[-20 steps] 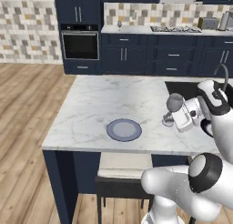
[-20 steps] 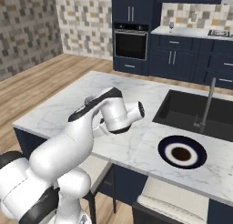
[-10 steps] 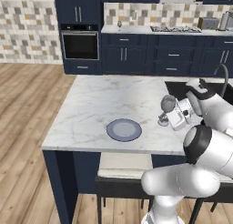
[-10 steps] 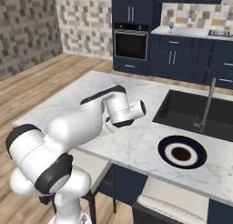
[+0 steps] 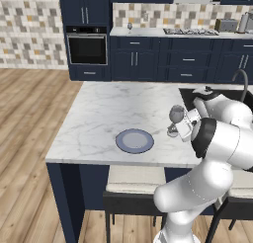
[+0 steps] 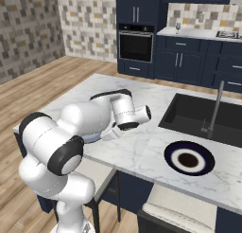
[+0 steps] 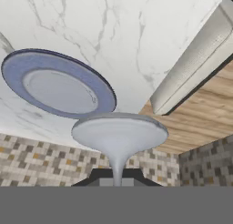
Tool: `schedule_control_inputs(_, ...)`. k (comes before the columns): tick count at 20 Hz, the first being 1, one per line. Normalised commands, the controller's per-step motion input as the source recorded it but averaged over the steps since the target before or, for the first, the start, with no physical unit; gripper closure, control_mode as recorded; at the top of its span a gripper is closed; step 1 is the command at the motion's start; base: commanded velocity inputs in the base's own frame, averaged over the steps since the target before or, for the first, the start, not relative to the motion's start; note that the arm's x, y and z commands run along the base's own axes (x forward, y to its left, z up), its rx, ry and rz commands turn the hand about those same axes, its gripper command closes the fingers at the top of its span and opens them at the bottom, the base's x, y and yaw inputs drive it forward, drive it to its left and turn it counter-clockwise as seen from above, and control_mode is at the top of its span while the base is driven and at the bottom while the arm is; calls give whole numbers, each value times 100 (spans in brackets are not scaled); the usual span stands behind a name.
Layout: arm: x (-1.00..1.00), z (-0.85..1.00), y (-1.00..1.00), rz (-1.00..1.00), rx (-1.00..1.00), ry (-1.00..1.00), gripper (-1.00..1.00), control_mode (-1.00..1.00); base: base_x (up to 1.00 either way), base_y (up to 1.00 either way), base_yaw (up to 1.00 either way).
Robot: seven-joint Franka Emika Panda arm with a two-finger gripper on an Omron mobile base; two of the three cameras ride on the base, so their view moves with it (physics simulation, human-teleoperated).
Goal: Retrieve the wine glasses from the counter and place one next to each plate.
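Currently my gripper is clenched on a wine glass, pinching it by the stem. In the left base view the glass stands roughly upright, bowl up, its foot low over the marble island, just to the right of the pale blue-grey plate. I can't tell whether the foot touches the marble or hangs just above it.

The hand view looks along the stem: the round foot sits dead ahead of me, with the plate beyond it and off to one side. Foot and plate rim meet there in the view, just overlapping.

The key relation: the stem's long axis is near vertical, so the foot faces the marble. My guess is the next move is mostly a straight drop with no re-tilt, then a release. The plate lies left of the glass, so any sideways correction should be small, and leftward only if I want it tighter to the rim.

The second plate, white with a dark ring, sits on the right end of the island in front of the sink, well apart from here. The other wine glass stands on the far counter against the tile wall.

Risk as I judge it: thin stem, small foot, so a skewed release could tip it.
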Motion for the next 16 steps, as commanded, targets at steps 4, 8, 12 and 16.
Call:
schedule_control_inputs(4, 33, -27, 0, 0, 0, 0, 100, -100, 0, 0, 0)
schedule_control_inputs(8, 32, -30, 0, 0, 0, 0, 100, -100, 0, 0, 0)
schedule_control_inputs(12, 29, -29, 0, 0, 0, 0, 100, -100, 0, 0, 0)
schedule_control_inputs(16, 27, -29, 0, 0, 0, 0, 100, -100, 0, 0, 0)
